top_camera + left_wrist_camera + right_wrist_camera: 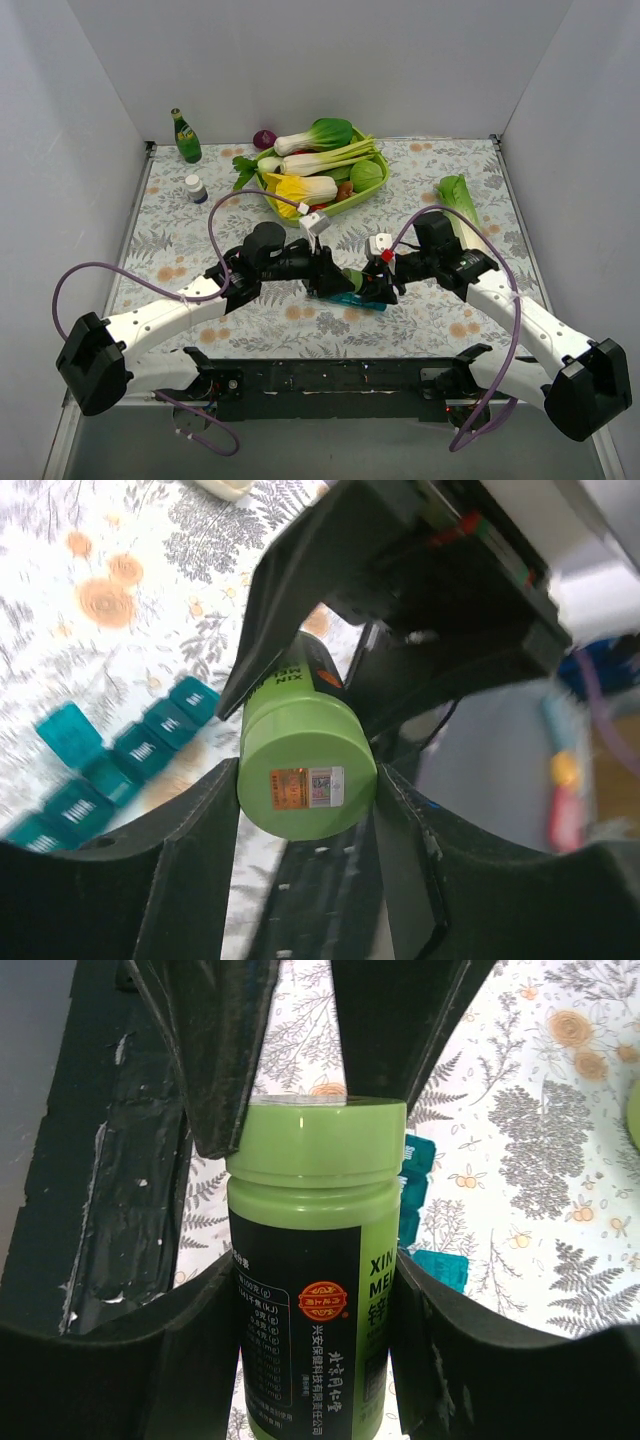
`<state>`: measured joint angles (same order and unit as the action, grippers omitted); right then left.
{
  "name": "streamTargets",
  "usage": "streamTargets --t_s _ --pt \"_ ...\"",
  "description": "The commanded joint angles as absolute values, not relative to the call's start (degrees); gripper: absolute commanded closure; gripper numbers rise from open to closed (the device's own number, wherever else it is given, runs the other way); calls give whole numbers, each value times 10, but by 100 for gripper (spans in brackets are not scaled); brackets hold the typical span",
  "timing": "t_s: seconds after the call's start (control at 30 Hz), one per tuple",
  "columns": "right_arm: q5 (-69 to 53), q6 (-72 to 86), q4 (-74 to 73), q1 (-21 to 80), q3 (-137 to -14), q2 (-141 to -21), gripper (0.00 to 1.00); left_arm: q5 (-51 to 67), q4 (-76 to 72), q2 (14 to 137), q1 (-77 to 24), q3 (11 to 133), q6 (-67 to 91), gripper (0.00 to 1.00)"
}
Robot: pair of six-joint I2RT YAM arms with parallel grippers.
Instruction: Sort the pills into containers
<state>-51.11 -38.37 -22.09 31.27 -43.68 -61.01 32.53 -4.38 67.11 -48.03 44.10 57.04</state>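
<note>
A green pill bottle [352, 279] with a black label is held in the air between both grippers. My left gripper [335, 280] is shut on its green cap [305, 770], which carries an orange and white sticker. My right gripper [372, 283] is shut on the bottle's body [300, 1310]. The teal strip of containers [358, 300] lies on the table just below the bottle, with one lid flipped open in the left wrist view [120, 760]. It is partly hidden behind the bottle in the right wrist view [415, 1200]. No loose pills show.
A lime-green basket [372, 192] of vegetables stands at the back centre. A green glass bottle [186, 137] and a small white bottle [196, 188] stand at the back left. A long leafy vegetable [462, 205] lies at the right.
</note>
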Motion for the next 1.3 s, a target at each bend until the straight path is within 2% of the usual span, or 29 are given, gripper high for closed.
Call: streamTargets --t_s 0.0,0.07,0.2,0.37,0.7,0.73,0.8,0.9,0.97,1.03,1.07,1.2,1.27 --pt "-428 -356 -175 307 -434 -603 98 252 -39 639 -483 453 985 100" --pt "-420 -352 -171 307 -435 -606 98 247 -6 643 -483 465 1138 100" --pt "-417 -347 -170 307 -442 -614 99 241 -21 646 -493 466 1265 100" --pt "-409 -350 -178 306 -439 -606 99 212 25 649 -492 498 1257 100" --pt "-416 -356 -175 304 -433 -600 99 250 4 620 -468 442 1272 100" --pt "-420 -356 -175 304 -432 -600 99 257 -17 621 -467 439 1267 97" --pt "-422 -355 -177 304 -432 -599 99 269 -46 626 -465 436 1238 72" --pt "-426 -356 -177 304 -432 -599 99 294 -72 629 -465 444 1201 57" --pt "-429 -355 -178 303 -432 -599 99 305 -67 628 -464 453 1182 32" --pt "-433 -354 -178 302 -432 -599 99 308 -42 621 -464 460 1140 17" --pt "-434 -354 -178 301 -432 -599 99 316 -37 616 -463 462 1127 5" --pt "-442 -355 -178 301 -430 -597 99 342 -42 578 -462 453 1036 2" --pt "-450 -356 -180 300 -429 -595 99 342 14 555 -462 461 936 2"
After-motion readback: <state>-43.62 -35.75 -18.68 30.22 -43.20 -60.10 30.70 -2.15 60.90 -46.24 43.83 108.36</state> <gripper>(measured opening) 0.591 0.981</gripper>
